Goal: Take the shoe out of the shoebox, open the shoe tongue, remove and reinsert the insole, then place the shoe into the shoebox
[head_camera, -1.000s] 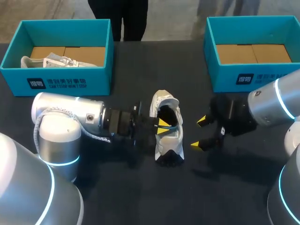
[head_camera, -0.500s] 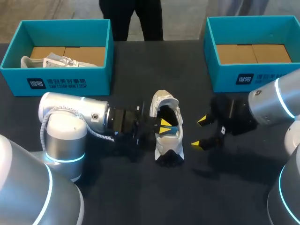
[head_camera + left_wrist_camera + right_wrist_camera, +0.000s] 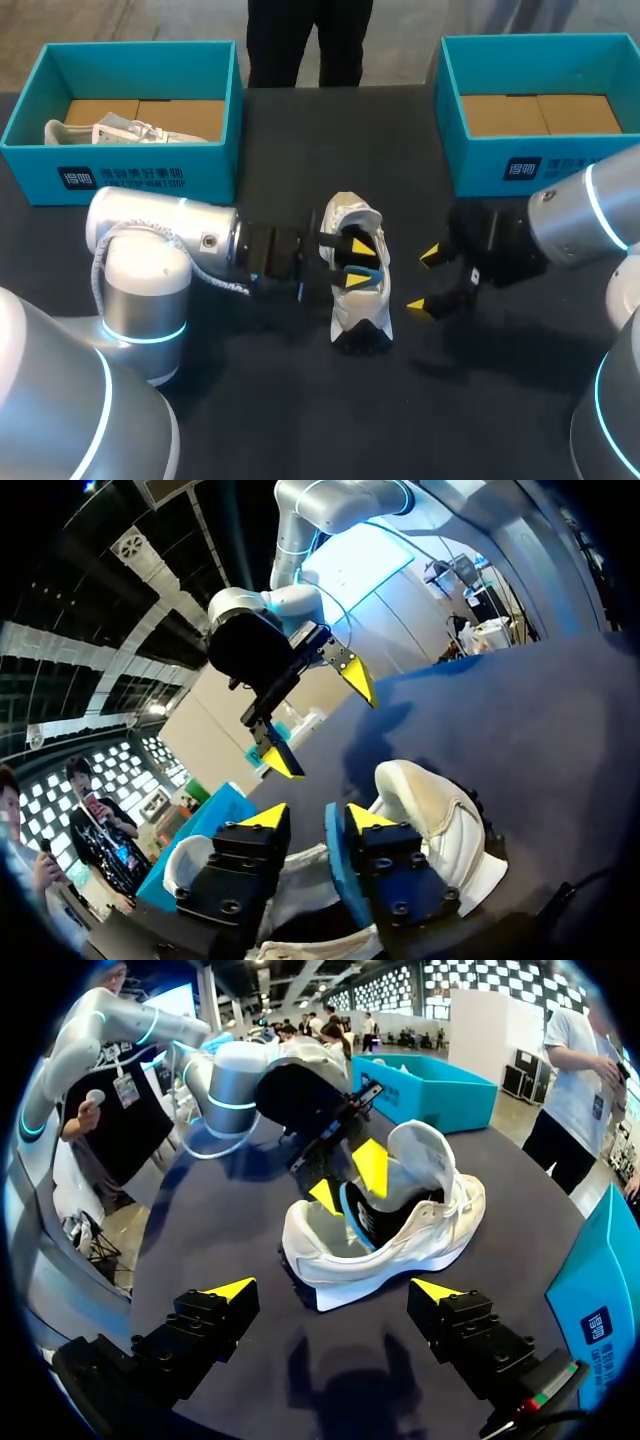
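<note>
A white shoe [image 3: 352,312] [image 3: 440,820] [image 3: 400,1245] is found on the dark table [image 3: 300,420], between the two teal shoeboxes and outside both, with its dark opening exposed in the head view. The left gripper [image 3: 357,263] [image 3: 315,817] is seated in that opening, its yellow-tipped fingers held apart. The edge of a blue insole [image 3: 335,865] [image 3: 352,1215] is seen between them, lying against the inner face of one finger only; contact with the other finger is not observed. The right gripper [image 3: 425,282] [image 3: 333,1288] is positioned just beside the shoe on the side away from the left arm, clear of it, with its fingers spread wide and nothing held. The left shoebox [image 3: 150,175] is noted to contain a second pale shoe [image 3: 110,130]. Only a brown cardboard floor is seen in the right shoebox [image 3: 480,165].
</note>
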Available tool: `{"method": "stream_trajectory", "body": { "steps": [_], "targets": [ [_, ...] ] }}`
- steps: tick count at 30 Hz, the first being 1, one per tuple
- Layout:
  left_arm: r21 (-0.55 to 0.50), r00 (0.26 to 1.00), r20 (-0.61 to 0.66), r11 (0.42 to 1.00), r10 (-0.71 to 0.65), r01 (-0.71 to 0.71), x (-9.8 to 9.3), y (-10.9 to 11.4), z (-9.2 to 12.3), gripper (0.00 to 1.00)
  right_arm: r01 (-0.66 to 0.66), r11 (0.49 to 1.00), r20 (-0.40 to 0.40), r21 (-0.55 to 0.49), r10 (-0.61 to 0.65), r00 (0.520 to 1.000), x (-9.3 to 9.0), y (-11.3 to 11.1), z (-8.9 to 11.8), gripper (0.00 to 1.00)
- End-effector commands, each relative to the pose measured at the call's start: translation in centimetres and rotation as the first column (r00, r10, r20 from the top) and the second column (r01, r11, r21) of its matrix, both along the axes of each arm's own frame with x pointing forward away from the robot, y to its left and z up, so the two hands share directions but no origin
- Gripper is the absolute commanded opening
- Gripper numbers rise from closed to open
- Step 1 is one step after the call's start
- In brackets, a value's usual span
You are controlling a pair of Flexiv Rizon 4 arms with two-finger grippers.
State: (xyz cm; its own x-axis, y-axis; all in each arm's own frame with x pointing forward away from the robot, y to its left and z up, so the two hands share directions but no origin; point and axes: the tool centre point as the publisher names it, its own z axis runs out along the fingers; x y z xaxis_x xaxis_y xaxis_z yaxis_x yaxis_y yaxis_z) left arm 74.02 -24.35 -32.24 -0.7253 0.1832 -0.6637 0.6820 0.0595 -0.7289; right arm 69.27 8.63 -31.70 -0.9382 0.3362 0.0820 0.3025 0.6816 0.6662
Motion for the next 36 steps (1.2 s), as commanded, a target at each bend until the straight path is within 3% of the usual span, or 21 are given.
{"method": "stream_trajectory", "body": {
  "steps": [1,5,10,14,18,22,24,27,29,30,32,33,36],
  "targets": [
    [-0.012,1.0,0.014,1.0,0.017,-0.017,-0.6,0.7,0.7,0.72,0.0,1.0,-0.003,-0.004,0.0,1.0,-0.1,0.3,-0.1,1.0],
    [-0.021,1.0,0.023,1.0,0.014,-0.013,-0.8,0.6,1.3,0.71,-0.002,1.0,-0.001,-0.006,0.002,1.0,-0.1,0.3,0.1,1.0],
    [-0.027,0.999,0.032,1.0,0.01,-0.009,-0.8,0.5,1.8,0.61,0.007,1.0,-0.001,-0.005,-0.007,1.0,-0.4,0.2,0.1,1.0],
    [-0.033,0.999,0.049,0.999,0.007,-0.006,-0.7,0.4,2.5,0.64,0.008,1.0,-0.003,-0.005,-0.008,1.0,-0.6,0.3,0.0,1.0],
    [-0.024,0.998,0.062,1.0,-0.007,0.009,-1.0,0.6,3.2,0.61,0.011,1.0,-0.004,-0.003,-0.011,1.0,-0.7,0.3,0.0,1.0],
    [-0.022,0.996,0.082,1.0,-0.016,0.018,-1.3,0.9,3.8,0.72,0.014,1.0,-0.004,-0.001,-0.014,1.0,-0.9,0.3,-0.1,1.0],
    [-0.029,0.996,0.088,0.999,-0.017,0.019,-1.4,1.0,4.2,0.85,0.014,1.0,-0.004,0.0,-0.014,1.0,-0.9,0.5,-0.1,1.0],
    [-0.019,0.996,0.09,1.0,-0.023,0.024,-1.4,1.1,4.6,0.85,0.009,1.0,-0.002,0.001,-0.009,1.0,-0.9,0.8,0.0,1.0],
    [-0.004,0.995,0.09,0.999,-0.037,0.037,-1.2,1.4,4.8,0.69,0.003,1.0,-0.001,0.001,-0.003,1.0,-0.9,0.9,0.0,1.0],
    [0.01,0.995,0.083,0.999,-0.05,0.049,-1.1,1.4,4.9,0.49,0.001,1.0,-0.001,0.001,-0.001,1.0,-0.9,1.0,0.0,1.0],
    [0.045,0.993,0.084,0.996,-0.082,0.079,-0.8,1.5,5.0,0.25,-0.001,1.0,-0.001,-0.001,0.001,1.0,-0.9,1.0,0.0,1.0],
    [0.066,0.991,0.085,0.993,-0.099,0.094,-0.7,1.5,5.1,0.0,-0.002,1.0,-0.001,-0.001,0.002,1.0,-0.9,1.0,0.0,1.0],
    [0.122,0.985,0.089,0.983,-0.15,0.139,-0.6,1.5,5.4,0.0,-0.002,1.0,0.002,-0.005,0.002,1.0,-1.0,1.1,0.2,1.0]
  ]
}}
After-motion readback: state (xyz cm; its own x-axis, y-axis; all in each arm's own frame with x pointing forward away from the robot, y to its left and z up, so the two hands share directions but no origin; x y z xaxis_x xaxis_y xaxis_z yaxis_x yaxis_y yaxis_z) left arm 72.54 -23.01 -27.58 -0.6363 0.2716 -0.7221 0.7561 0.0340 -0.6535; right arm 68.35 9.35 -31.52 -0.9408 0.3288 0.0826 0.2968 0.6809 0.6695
